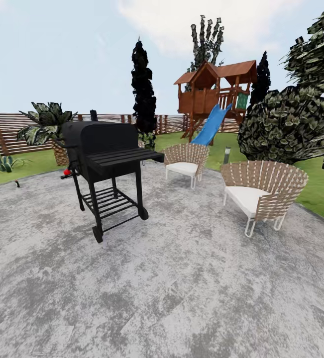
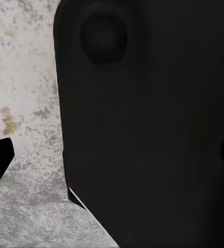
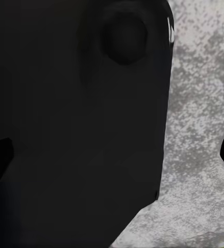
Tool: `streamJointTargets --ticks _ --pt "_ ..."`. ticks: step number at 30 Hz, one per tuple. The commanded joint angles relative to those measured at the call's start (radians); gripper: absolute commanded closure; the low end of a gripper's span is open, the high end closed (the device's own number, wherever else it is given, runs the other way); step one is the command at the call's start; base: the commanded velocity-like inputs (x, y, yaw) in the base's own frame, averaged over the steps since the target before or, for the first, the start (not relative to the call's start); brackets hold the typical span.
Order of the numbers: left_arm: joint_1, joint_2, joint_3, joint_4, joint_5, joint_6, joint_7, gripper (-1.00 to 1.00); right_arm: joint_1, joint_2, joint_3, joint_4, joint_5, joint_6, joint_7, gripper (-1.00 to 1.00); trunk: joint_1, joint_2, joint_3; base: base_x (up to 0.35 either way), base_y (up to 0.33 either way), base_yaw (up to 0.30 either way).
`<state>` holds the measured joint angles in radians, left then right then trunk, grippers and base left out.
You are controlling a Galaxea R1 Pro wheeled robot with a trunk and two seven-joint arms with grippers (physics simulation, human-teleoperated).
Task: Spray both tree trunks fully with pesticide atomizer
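Two wicker chairs [image 1: 261, 194] and a black grill [image 1: 107, 149] stand on grey paving; jaws' state: cannot tell.

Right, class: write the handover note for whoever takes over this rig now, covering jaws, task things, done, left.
Jaws: both wrist views face dark robot bodywork over the grey paving; whether open or shut cannot be told.
Things: no atomizer in sight. Ahead stand a black grill, two wicker chairs and a play tower before the fence.
Done: nothing visible.
Left: find the atomizer, pick it up, spray both trunks.
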<state>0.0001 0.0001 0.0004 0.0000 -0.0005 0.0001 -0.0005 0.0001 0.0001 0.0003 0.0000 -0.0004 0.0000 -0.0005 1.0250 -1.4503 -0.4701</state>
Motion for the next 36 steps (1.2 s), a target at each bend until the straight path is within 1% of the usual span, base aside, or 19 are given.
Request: streamJointTargets --ticks 1,21,26,27,36 --pt "0.000 0.000 0.000 0.000 0.001 0.000 0.001 -1.00 0.000 0.000 0.000 0.000 0.000 0.000 0.001 -1.00 0.000 0.000 0.000 0.000 0.000 0.000" --pt "-0.004 -0.003 -0.002 -0.001 0.000 0.001 -0.001 -1.00 -0.002 0.000 -0.001 0.005 -0.001 -0.002 0.000 -1.00 0.000 0.000 0.000 0.000 0.000 0.000" --pt "0.025 -0.031 -0.001 -0.029 0.004 -0.022 -0.002 -1.00 -0.001 0.005 0.000 0.020 -0.003 0.001 0.000 -1.00 0.000 0.000 0.000 0.000 0.000 0.000" --pt "0.112 -0.055 -0.001 -0.130 0.005 -0.028 -0.002 -1.00 -0.001 0.006 0.000 0.021 -0.004 0.001 0.001 -1.00 0.000 0.000 0.000 0.000 0.000 0.000" --pt "0.116 -0.057 -0.001 -0.135 0.005 -0.029 -0.003 -1.00 -0.002 0.006 -0.001 0.019 -0.007 0.001 0.001 -1.00 0.000 0.000 0.000 0.000 0.000 0.000"
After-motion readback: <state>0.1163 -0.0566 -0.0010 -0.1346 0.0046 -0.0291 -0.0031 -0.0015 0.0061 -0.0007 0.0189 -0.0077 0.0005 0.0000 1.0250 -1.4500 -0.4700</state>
